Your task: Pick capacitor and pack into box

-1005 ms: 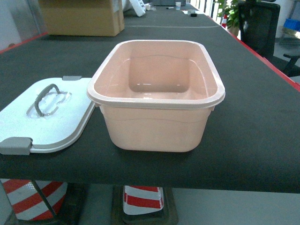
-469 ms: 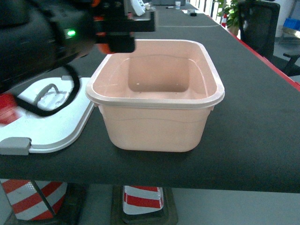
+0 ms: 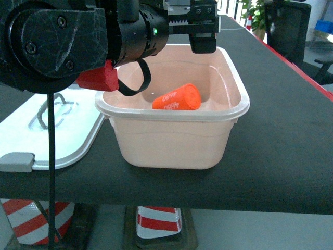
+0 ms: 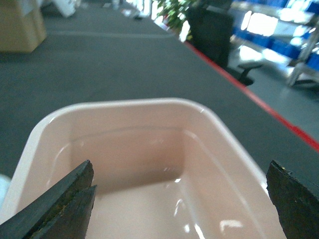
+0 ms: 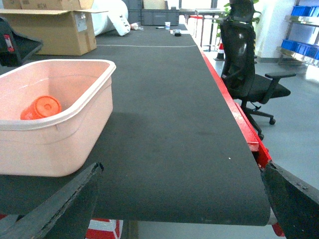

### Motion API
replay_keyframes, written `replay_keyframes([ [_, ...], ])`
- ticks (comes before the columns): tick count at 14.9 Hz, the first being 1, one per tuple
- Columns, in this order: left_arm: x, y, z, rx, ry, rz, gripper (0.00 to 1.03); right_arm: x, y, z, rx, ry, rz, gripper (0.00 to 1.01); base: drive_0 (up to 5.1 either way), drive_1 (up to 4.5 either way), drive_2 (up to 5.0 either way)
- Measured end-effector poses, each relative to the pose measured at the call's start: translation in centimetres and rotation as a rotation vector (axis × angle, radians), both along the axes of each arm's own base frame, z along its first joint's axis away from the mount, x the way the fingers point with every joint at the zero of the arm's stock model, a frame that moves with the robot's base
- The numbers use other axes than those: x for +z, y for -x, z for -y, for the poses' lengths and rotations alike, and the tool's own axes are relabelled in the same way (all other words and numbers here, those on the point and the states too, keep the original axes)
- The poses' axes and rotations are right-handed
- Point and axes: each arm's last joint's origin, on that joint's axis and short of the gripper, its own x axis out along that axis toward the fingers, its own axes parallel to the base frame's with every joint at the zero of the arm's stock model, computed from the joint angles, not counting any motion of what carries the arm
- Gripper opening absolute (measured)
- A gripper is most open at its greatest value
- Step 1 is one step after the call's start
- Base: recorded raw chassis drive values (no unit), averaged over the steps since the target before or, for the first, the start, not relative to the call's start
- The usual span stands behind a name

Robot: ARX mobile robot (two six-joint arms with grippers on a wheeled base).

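Capacitor (image 3: 178, 98): orange cylinder with white print, just released and falling into the box (image 3: 171, 140), below the left gripper (image 3: 190, 21) and slightly toward the robot from it; nothing touches it. In the right wrist view its round end shows over the box rim. Left gripper hovers above the far part of the box with its jaws spread wide and nothing between them; the left wrist view shows only the two dark fingertips (image 4: 70, 201) at the frame edges and pale pink box floor between. Right gripper (image 5: 179, 209) sits low at the near table edge, well to the right of the box, jaws also wide and empty. Judgement: the pick and release look done for this piece; whether more capacitors wait cannot be told, none shows on the table (image 3: 281, 135). Box stands uncovered; its white lid (image 3: 52, 130) with grey handle lies flat on the table just left of the box, under the left arm. Closing may remain. Around: cardboard carton (image 5: 55, 27) far behind the left gripper, black office chair (image 5: 249, 59) off the table's right side, striped cone (image 3: 158, 221) beneath. Nothing blocks a straight lift out of the box.
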Motion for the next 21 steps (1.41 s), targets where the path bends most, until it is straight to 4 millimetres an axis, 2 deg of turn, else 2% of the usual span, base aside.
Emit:
replay_keyframes([
  [1, 0.0, 0.6, -1.0, -0.072, 0.021, 0.038, 0.97, 0.0, 0.0, 0.0, 0.0, 0.0, 0.0, 0.98, 0.0, 0.0, 0.0],
  [3, 1.2, 2.5, -4.5, -0.051, 0.033, 0.064, 0.98, 0.0, 0.0, 0.0, 0.0, 0.0, 0.0, 0.98, 0.0, 0.0, 0.0],
  [4, 2.8, 3.0, -7.8, 0.018, 0.041, 0.107, 0.98, 0.0, 0.0, 0.0, 0.0, 0.0, 0.0, 0.98, 0.0, 0.0, 0.0],
  [5, 3.4, 3.3, -11.2, 0.097, 0.037, 0.13, 0.98, 0.0, 0.0, 0.0, 0.0, 0.0, 0.0, 0.98, 0.0, 0.0, 0.0],
  [6, 2.9, 3.2, -13.9, 0.166, 0.018, 0.119, 0.98, 0.0, 0.0, 0.0, 0.0, 0.0, 0.0, 0.98, 0.0, 0.0, 0.0],
  [8, 0.4, 2.2, -18.0, 0.26, -0.015, 0.048, 0.98, 0.0, 0.0, 0.0, 0.0, 0.0, 0.0, 0.98, 0.0, 0.0, 0.0],
  [10, -1.8, 0.3, -20.4, 0.304, -0.027, -0.017, 0.98, 0.0, 0.0, 0.0, 0.0, 0.0, 0.0, 0.98, 0.0, 0.0, 0.0],
  [12, -4.1, -2.7, -21.9, 0.298, -0.052, -0.096, 0.98, 0.0, 0.0, 0.0, 0.0, 0.0, 0.0, 0.98, 0.0, 0.0, 0.0],
  [15, -9.4, -6.8, -22.6, 0.282, -0.089, -0.229, 0.98, 0.0, 0.0, 0.0, 0.0, 0.0, 0.0, 0.98, 0.0, 0.0, 0.0],
  [16, -11.0, -7.8, -22.7, 0.277, -0.103, -0.267, 0.98, 0.0, 0.0, 0.0, 0.0, 0.0, 0.0, 0.98, 0.0, 0.0, 0.0],
  [18, -12.7, -8.7, -23.3, 0.282, -0.114, -0.319, 0.98, 0.0, 0.0, 0.0, 0.0, 0.0, 0.0, 0.98, 0.0, 0.0, 0.0],
  [21, -12.6, -8.9, -24.5, 0.298, -0.128, -0.318, 0.63, 0.0, 0.0, 0.0, 0.0, 0.0, 0.0, 0.98, 0.0, 0.0, 0.0],
])
